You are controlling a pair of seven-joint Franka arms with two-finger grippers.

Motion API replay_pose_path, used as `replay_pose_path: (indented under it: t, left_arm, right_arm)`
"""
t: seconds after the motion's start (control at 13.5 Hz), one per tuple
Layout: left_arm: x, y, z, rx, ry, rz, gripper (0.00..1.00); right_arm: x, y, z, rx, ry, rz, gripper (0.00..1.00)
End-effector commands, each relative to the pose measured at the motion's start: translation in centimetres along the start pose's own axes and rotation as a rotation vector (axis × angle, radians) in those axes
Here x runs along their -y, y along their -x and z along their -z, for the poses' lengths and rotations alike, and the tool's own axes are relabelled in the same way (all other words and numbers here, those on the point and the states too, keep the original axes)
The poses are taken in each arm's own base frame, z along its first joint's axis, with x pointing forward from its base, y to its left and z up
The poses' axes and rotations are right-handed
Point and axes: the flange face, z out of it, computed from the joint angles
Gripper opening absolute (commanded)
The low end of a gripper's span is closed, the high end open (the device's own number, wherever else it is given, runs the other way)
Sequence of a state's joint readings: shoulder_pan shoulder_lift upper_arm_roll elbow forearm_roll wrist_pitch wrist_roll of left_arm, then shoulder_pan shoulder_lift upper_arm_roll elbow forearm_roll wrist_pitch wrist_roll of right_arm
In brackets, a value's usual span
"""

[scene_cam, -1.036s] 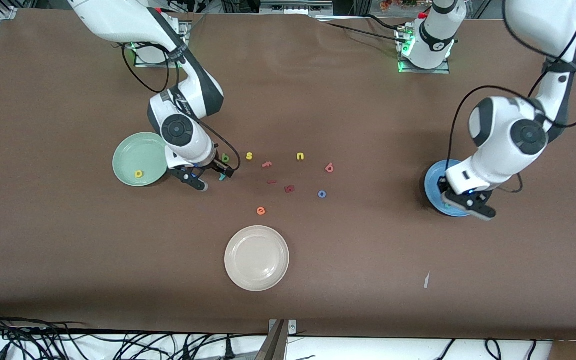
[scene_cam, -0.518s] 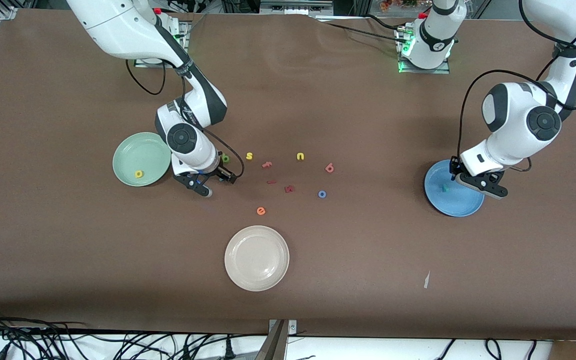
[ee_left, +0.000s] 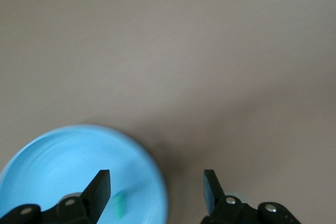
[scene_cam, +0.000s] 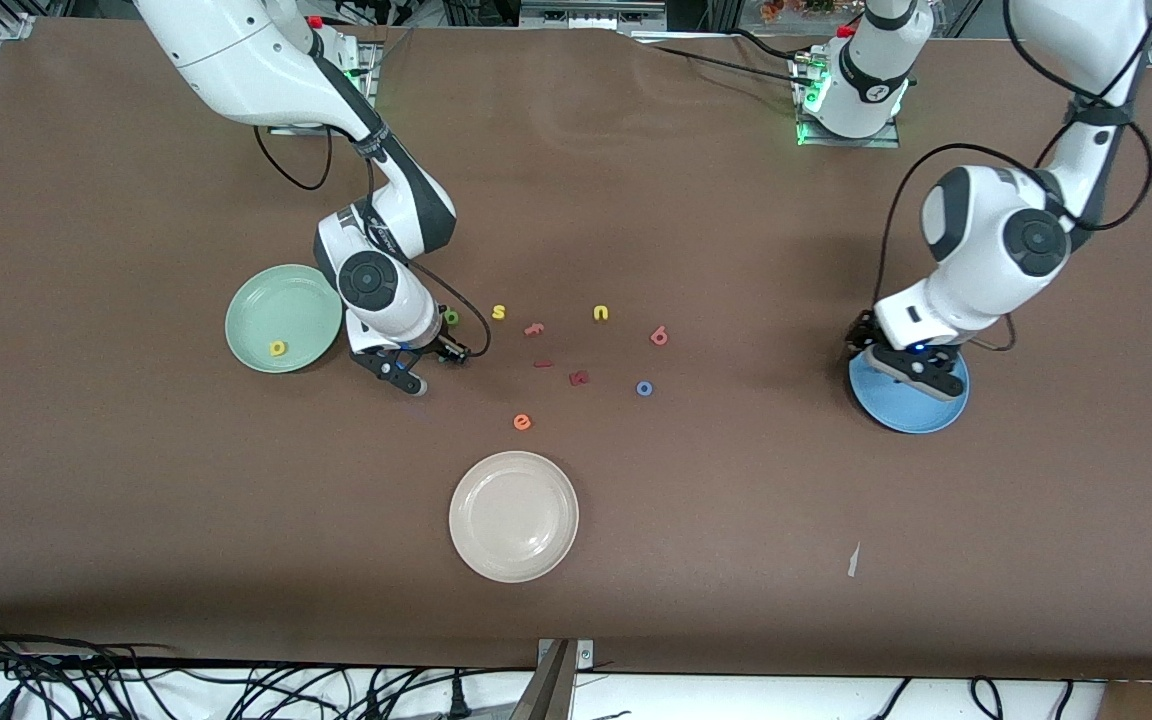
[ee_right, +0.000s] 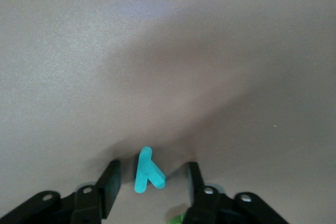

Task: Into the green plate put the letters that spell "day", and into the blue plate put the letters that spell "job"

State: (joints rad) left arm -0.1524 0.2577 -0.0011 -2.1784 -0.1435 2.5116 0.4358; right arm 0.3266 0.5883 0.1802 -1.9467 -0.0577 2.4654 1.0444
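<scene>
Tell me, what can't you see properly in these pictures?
- Front view: the teal y is hidden under the right gripper; only the right wrist view shows it.
- Front view: the left gripper covers part of the blue plate, hiding the small teal letter.
- Left wrist view: that letter is blurred; its shape is unreadable.
- Front view: the dark red pieces are too small to read.

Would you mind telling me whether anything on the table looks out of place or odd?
Only a small pale scrap lying alone on the brown table, nearer the camera than the blue plate; it matches neither letters nor plates. Otherwise the loose letters lie flat and the cream plate sits level.
</scene>
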Motion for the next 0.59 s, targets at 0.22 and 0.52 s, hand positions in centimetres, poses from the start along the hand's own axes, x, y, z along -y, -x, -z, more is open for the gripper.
replay_pose_path:
  t: [0.22,0.52]
  left_arm:
    - [-10.9,-9.2,-4.3,-0.072,0.158,0.014,0.81]
    - [-19.3,-12.2,-6.9,-0.047,0.170,0.165,0.81]
  right_arm:
    - [0.3,-1.8,2.2,-0.041,-0.017,0.006,0.08]
    - [-3.5,-5.4,6.6,-0.030,0.090,0.131,0.08]
